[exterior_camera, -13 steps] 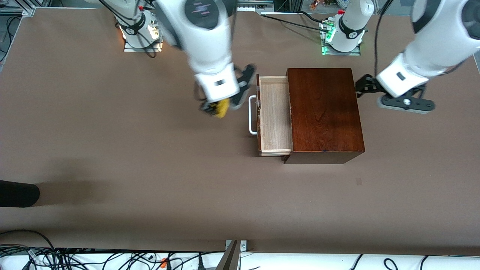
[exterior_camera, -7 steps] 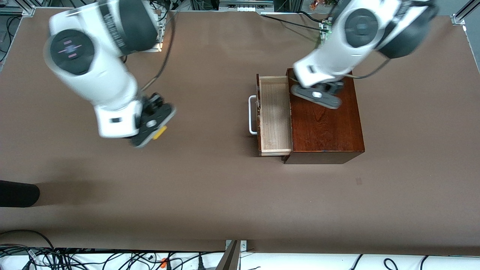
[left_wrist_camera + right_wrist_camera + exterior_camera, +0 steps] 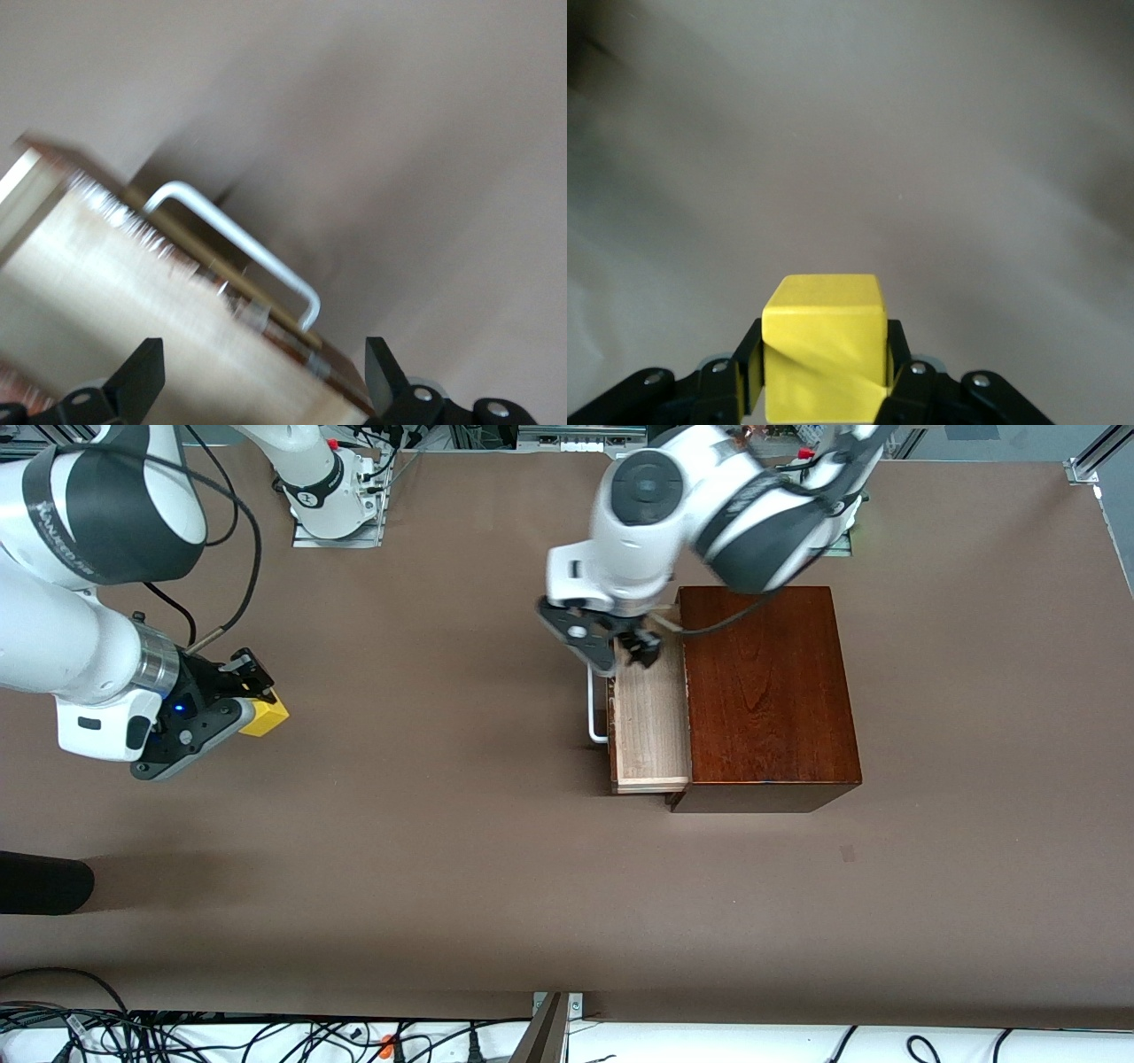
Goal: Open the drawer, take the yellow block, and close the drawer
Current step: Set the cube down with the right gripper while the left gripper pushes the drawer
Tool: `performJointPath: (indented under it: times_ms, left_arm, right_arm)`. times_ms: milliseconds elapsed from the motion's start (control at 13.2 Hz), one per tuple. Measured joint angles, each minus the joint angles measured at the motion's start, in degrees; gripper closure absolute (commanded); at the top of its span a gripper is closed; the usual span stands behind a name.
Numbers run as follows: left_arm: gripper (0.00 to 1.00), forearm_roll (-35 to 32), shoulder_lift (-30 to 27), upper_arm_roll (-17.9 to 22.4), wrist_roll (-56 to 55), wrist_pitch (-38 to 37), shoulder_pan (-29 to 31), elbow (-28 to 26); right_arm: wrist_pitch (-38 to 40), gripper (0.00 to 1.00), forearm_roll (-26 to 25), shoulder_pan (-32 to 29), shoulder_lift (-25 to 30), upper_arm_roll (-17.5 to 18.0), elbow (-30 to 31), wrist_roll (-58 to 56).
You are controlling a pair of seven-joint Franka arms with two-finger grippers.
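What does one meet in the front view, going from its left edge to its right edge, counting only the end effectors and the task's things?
right end effector shut on the yellow block → white handle → left end effector, open, over the open drawer → dark wooden box

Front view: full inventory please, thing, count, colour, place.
box: 1, dark reddish-brown, on the table toward the left arm's end
drawer: 1, pale wood inside, pulled out of the box, nothing seen in it
handle: 1, white, on the drawer's front
block: 1, yellow, in the right gripper, over bare table toward the right arm's end
table: 1, brown
cables: several, black and white, along the edge nearest the camera
left gripper: open, over the drawer's front
right gripper: shut on the block
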State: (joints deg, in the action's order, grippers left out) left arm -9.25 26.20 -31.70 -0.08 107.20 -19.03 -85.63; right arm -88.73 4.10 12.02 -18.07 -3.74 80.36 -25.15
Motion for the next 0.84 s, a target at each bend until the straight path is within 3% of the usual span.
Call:
performJointPath:
  times_ms: [228, 456, 836]
  left_arm:
    - [0.00, -5.9, 5.3, 0.1, 13.1, 7.1, -3.8, 0.1]
    - [0.00, -7.8, 9.5, 0.5, 29.7, 12.1, -3.8, 0.3]
    - [0.00, -12.8, 12.6, 0.6, 40.4, 12.4, -3.9, -0.1]
  right_arm:
    - [-11.4, 1.00, -1.0, -2.3, 2.7, -0.1, 13.6, 0.6]
    - [-20.9, 1.00, -2.1, -4.2, 2.7, -0.1, 22.8, 1.9]
    - [-29.3, 1.00, -2.4, -6.0, -0.9, -0.1, 27.9, 13.3]
